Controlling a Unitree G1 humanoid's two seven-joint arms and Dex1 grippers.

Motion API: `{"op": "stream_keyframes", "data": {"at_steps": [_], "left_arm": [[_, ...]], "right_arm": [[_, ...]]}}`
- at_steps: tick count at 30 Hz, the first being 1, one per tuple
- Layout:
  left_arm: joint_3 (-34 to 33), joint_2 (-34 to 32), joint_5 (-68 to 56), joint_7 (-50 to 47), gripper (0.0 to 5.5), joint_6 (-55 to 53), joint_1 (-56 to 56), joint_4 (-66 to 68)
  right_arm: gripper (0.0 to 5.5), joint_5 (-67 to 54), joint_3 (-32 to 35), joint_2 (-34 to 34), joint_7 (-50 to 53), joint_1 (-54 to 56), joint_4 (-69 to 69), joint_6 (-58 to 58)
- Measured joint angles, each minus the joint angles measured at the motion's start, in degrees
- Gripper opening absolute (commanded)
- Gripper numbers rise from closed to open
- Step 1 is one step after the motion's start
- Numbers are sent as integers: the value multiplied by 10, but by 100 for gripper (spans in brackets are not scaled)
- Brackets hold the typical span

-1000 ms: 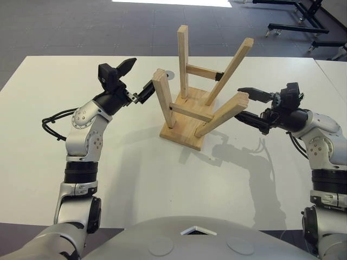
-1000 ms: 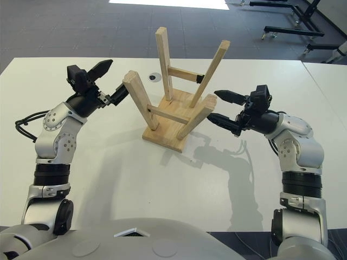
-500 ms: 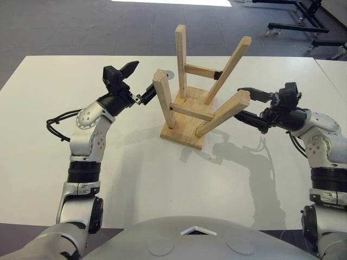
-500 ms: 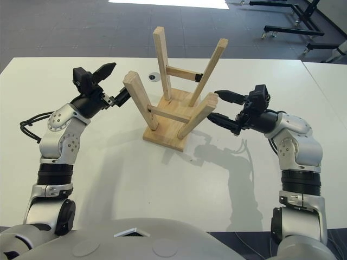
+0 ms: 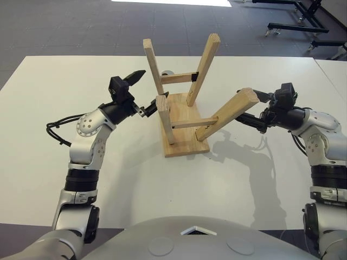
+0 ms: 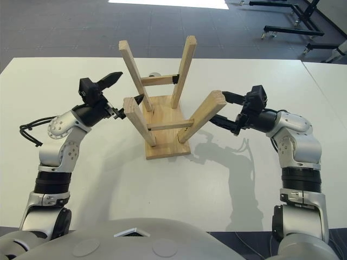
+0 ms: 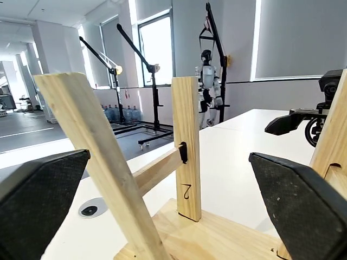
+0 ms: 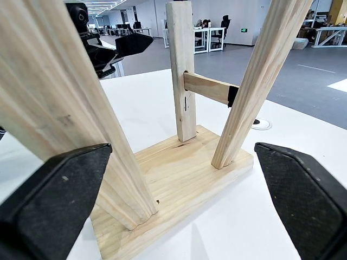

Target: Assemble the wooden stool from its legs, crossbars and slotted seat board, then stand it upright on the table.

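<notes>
Head stereo above stool (image 5: 184, 142); wrist cameras opposed.

White counter (image 5: 162, 195), wooden stool (image 5: 176, 123) upside down near its middle, seat board (image 5: 184, 142) lying flat on the surface, four legs (image 5: 203, 67) splaying upward, small round grey disc (image 7: 89, 207) set in the counter just beyond the stool

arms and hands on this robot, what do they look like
The left arm and right arm are silver-grey rounded housings with black rings at the joints and small dark dots on the elbow casings. A black cable loops out beside the left one. The left hand and right hand are black, each with two long tapered fingers carrying flat dark pads.
</notes>
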State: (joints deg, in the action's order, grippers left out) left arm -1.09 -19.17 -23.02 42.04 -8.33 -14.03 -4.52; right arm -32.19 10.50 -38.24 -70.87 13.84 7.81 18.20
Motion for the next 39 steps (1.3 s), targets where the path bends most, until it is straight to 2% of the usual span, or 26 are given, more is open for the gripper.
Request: {"op": "stream_keyframes", "data": {"at_steps": [6, 14, 20, 26, 29, 33, 39], "left_arm": [[-28, -35, -8, 1, 540, -12, 7, -29], [-103, -50, -102, -49, 540, -67, -11, -169], [-118, -31, -204, -115, 540, -99, -27, -278], [-58, 9, -332, -205, 540, -168, -107, -346], [-42, 9, -357, -216, 540, -195, -134, -328], [-27, 1, -337, -198, 540, -207, -133, -272], [32, 4, -268, -194, 540, -219, -145, -224]], "right_arm": [[484, 1, 13, -2, 14, -33, -16, -7], [484, 0, 45, -25, 17, -38, 3, -9], [484, -40, 65, -24, 14, 40, 53, 24], [484, -34, 21, -21, -19, 94, 98, 42], [484, -24, 7, -23, -37, 107, 115, 44], [484, -12, -11, -26, -63, 140, 146, 48], [484, 20, -42, -37, -98, 201, 199, 54]]}}
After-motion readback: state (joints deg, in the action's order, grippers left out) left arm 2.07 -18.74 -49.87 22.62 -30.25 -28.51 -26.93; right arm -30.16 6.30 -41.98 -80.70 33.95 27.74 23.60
